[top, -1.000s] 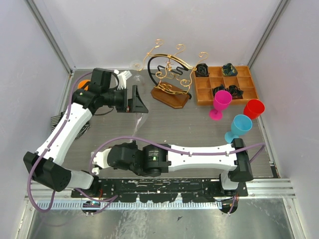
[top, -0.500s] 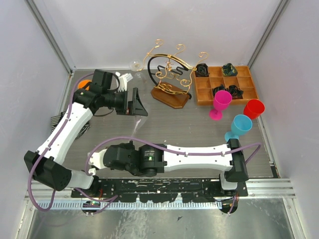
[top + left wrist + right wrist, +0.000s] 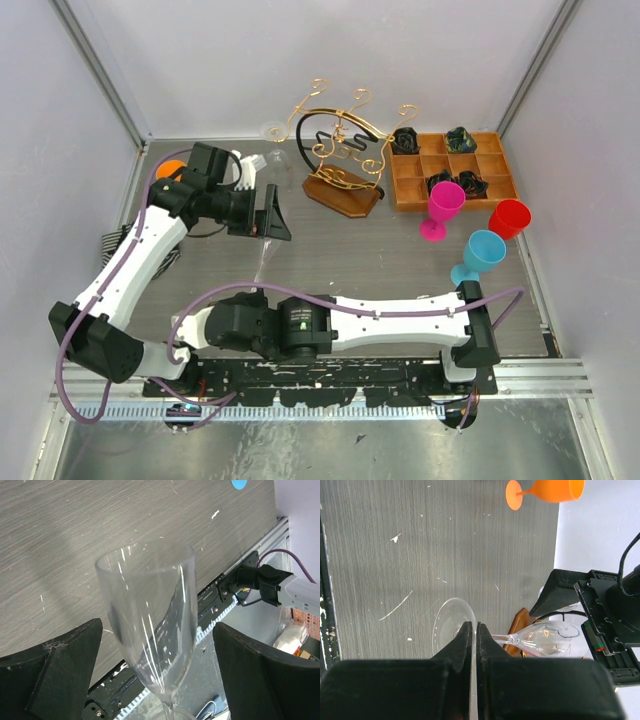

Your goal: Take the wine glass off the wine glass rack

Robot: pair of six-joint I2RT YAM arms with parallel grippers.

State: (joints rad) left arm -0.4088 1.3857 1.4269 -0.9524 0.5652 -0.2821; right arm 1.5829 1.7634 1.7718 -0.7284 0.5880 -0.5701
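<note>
**Right pincer (image 3: 472, 628) clamped on the stem, left pincer (image 3: 157, 628) spread round the bowl**

Right pincer's two black fingers (image 3: 462, 645) are pressed together on the thin stem of the wine glass (image 3: 547, 638), just beside its round foot. Left pincer stands wide open, with a finger on either side of the bowl and neither visibly touching it. The glass hangs over the bench (image 3: 400, 260), off the wine glass rack (image 3: 340, 165) and to the front-left of it. Its foot points toward the right pincer and its bowl toward the left.

From above, the glass is no more than a pale streak, and the right pincer is hidden there under its own wrist. The left wrist view cuts the stem off at the bottom edge. A faint clear ring (image 3: 272, 128) at the rack's left end is too dim to identify. The orange cup (image 3: 172, 168) is half hidden behind the left arm (image 3: 140, 250).

Counted:
- one rack
- one orange tray (image 3: 492, 165) holding four dark lumps (image 3: 460, 138)
- four coloured cups: the orange cup, a magenta cup (image 3: 443, 205), a red cup (image 3: 510, 217) and a blue cup (image 3: 482, 252)

The left arm rises from the near-left corner and bends right at its wrist. The right arm (image 3: 400, 315) lies low along the near edge, reaching left from its base.
</note>
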